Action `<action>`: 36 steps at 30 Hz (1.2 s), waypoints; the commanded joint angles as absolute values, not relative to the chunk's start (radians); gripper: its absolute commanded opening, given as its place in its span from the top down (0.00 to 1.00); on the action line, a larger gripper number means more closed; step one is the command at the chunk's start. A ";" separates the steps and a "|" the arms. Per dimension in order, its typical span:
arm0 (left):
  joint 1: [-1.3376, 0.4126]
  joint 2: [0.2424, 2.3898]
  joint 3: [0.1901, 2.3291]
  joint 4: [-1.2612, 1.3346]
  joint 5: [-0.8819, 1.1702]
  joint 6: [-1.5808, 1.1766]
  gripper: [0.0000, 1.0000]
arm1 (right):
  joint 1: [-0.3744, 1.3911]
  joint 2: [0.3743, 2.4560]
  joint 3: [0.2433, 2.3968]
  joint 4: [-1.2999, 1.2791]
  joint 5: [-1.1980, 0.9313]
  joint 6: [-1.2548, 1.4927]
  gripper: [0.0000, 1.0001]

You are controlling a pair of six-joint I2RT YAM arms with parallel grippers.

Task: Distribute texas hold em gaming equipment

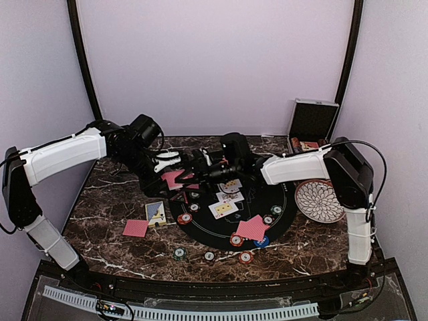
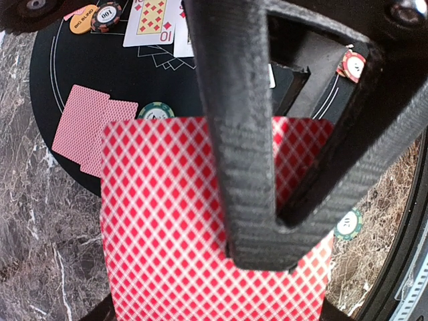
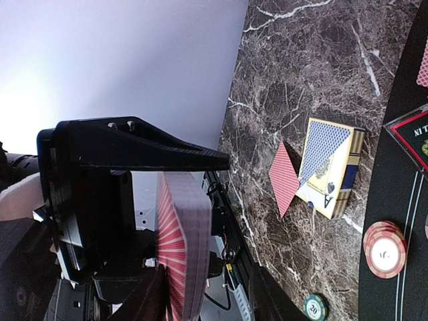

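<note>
Chips (image 1: 237,239) on round mat (image 1: 200,231), card box (image 1: 155,212) left, plate (image 1: 319,200) right, case (image 1: 313,120) behind

This looks like a robot test room, maybe a lab booth. Plain pale purple walls (image 1: 214,60) close in a dark brown marble-look table (image 1: 114,247). A white and black left robot arm (image 1: 63,155) and a matching right robot arm (image 1: 294,167) stand at its near edge. A round black card-game mat (image 1: 207,231) with red-backed playing cards (image 1: 252,227) lies on top.
</note>
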State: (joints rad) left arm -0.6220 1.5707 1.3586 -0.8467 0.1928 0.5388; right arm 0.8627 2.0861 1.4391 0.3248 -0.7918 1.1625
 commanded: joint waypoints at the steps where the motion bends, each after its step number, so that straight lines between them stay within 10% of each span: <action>1: -0.619 1.539 1.371 -0.844 0.191 0.548 1.00 | 0.845 2.045 1.417 0.261 -0.779 1.133 0.60; 36: -0.619 1.550 1.371 -0.845 0.176 0.555 1.00 | 0.783 1.901 1.290 0.346 -0.775 1.198 1.00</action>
State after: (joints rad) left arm -0.6220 1.5707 1.3586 -0.8467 0.1761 0.5407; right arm 0.8139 1.9617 1.3338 0.3130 -0.7841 1.1957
